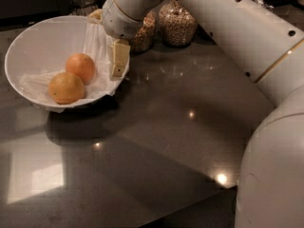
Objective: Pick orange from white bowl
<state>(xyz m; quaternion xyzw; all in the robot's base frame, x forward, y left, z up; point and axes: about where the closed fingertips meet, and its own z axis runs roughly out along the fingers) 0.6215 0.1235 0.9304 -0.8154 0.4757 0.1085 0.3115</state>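
The orange [80,67] lies low in the white bowl [33,42], a little right of its middle. It is the deeper, redder of two fruits. The paler fruit [66,87] sits on its near-left side, so close that I cannot tell whether they touch. Both rest on the crinkled lining [33,84], and the sloping walls probably explain why they are huddled together at the lowest part.

The gripper [117,63] hangs pointing down over the bowl's right rim, near the orange but apart from it, with a strip of lining between them. It is seen side-on, and it is spread wide. Nothing shows in its grasp. Coming in from the right looks deliberate, since that side of the orange is free while the paler fruit blocks the near-left.

I judge the reach to be under way and the grasp not yet made. The tool must go further left and lower to straddle the orange. The rim beneath it and the loose lining are the likely snags, and a nudge could roll the smooth fruit against its neighbour.

The bowl stands at the far left corner of the dark counter [166,127]. Glass jars [178,23] of grain line the far edge, just behind the wrist. The white arm [228,27] slants across from the far right — its bulk fills the near right corner.
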